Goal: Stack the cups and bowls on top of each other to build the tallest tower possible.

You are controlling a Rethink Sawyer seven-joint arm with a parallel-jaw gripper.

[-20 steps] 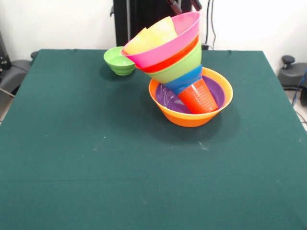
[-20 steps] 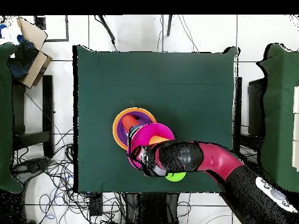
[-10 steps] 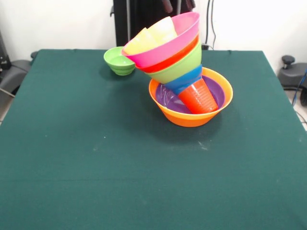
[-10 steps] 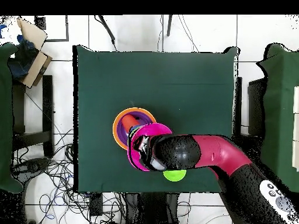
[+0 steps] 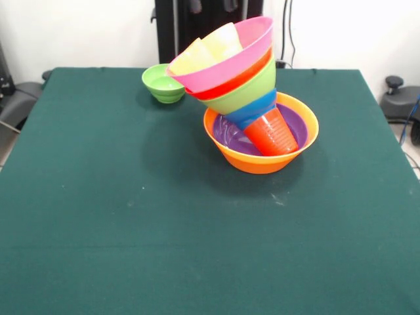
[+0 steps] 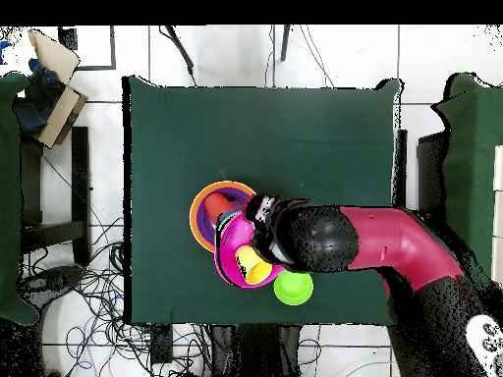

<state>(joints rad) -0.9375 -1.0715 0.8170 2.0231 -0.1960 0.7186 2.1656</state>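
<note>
The tower leans left out of the large orange bowl (image 5: 261, 157) (image 6: 203, 201). That bowl holds a purple bowl (image 5: 230, 136) and a tilted red-orange cup (image 5: 272, 133). On the cup sit a blue bowl (image 5: 252, 109), a green bowl (image 5: 249, 92), a red-orange bowl (image 5: 233, 81) and a pink bowl (image 5: 226, 59) (image 6: 232, 257), with yellow cups (image 5: 209, 47) (image 6: 251, 267) inside the pink one. A small green bowl (image 5: 163, 83) (image 6: 293, 288) stands alone on the cloth. My gripper (image 5: 212, 5) (image 6: 262, 209) hangs open and empty above the tower, only its tips showing at the top edge of the front view.
The red arm (image 6: 383, 241) reaches in from the right of the overhead view and crosses the table's edge beside the tower. The green tablecloth (image 5: 131, 216) spreads wide in front of the tower. Cables and chairs lie off the table.
The arm has shifted above the tower, uncovering more of the pink bowl and yellow cups in the overhead view. The gripper tips slid left along the front view's top edge. The tower has not moved.
</note>
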